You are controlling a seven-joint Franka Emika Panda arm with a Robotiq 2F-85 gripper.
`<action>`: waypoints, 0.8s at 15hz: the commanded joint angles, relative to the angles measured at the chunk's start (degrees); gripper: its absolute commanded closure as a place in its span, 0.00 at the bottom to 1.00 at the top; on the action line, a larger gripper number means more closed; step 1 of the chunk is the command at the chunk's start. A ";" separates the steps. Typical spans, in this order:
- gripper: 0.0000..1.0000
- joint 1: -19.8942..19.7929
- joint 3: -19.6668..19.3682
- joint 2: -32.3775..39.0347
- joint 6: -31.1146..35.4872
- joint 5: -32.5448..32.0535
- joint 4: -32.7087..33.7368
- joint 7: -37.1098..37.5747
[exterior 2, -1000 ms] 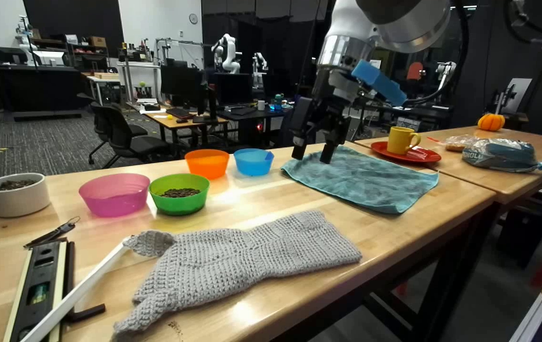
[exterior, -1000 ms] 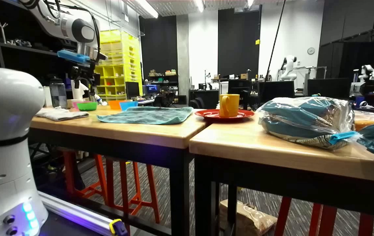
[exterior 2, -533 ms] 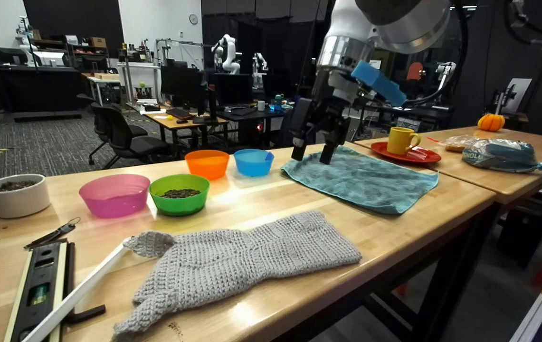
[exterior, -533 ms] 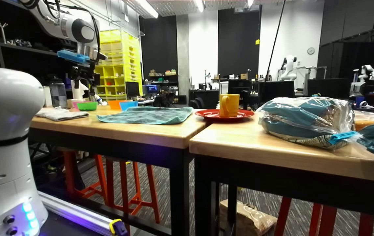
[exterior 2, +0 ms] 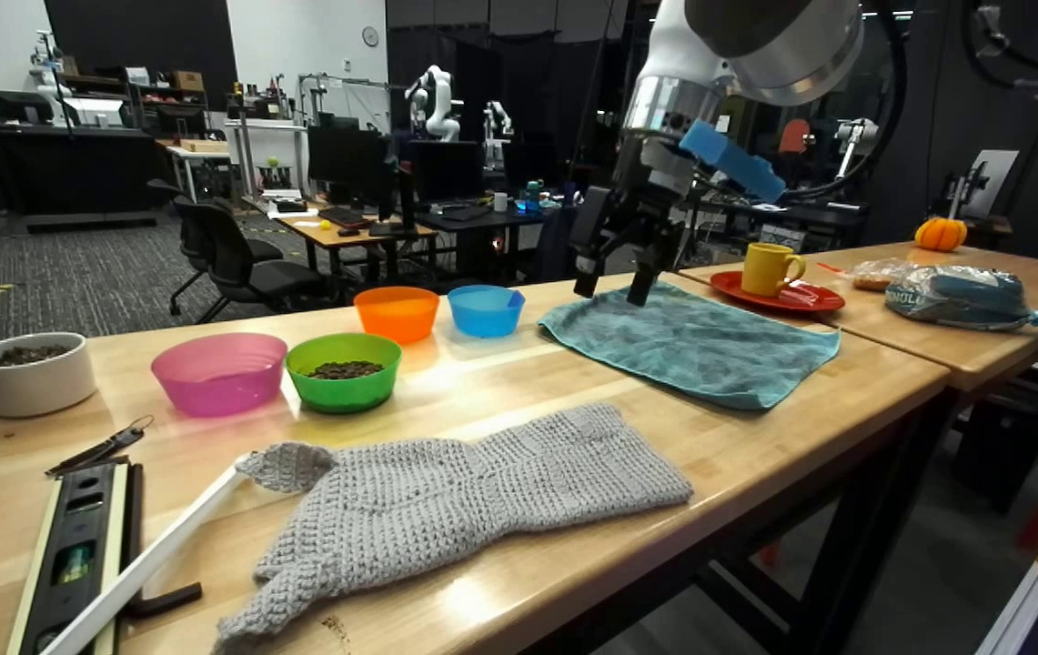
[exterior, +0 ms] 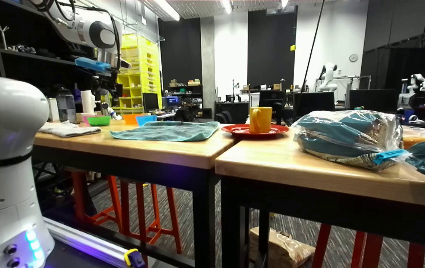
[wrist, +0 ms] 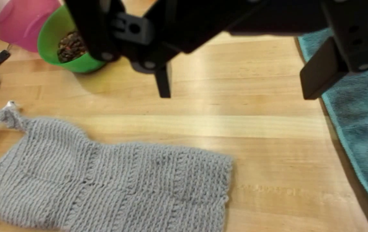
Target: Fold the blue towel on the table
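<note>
While the fingers (wrist: pixel 320 71) stand apart, the blue towel (exterior 2: pixel 696 344) lies spread out, darkly mottled.

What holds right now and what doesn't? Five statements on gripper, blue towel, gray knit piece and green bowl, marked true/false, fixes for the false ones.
1. The gripper is open and holds nothing. True.
2. Bare table separates the gray knit piece from the blue towel. True.
3. The blue towel is bunched up in a heap. False: it lies spread out.
4. The green bowl stands beside the pink bowl. True.
5. The green bowl is empty. False: it holds dark brown pieces.
</note>
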 commanded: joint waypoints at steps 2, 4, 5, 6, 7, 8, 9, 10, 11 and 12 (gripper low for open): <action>0.00 -3.68 -2.66 -1.83 -1.14 -2.98 -1.67 -0.48; 0.00 -5.65 -4.07 -2.34 -1.20 -5.20 -2.57 -0.27; 0.00 -6.61 -4.81 -2.54 -1.04 -6.35 -3.02 -0.17; 0.00 -7.51 -5.71 -2.83 -0.76 -7.02 -3.65 -0.40; 0.00 -8.68 -6.51 -3.19 -0.57 -8.24 -4.36 0.15; 0.00 -9.63 -7.42 -3.52 -0.60 -8.94 -4.95 0.13; 0.00 -10.65 -8.31 -3.87 -0.67 -9.62 -5.57 0.24; 0.00 -11.77 -9.17 -4.28 -0.70 -10.41 -6.33 0.50; 0.00 -12.84 -9.99 -4.95 -0.79 -11.26 -7.27 0.63; 0.00 -13.96 -10.92 -5.45 -1.01 -11.94 -7.98 0.78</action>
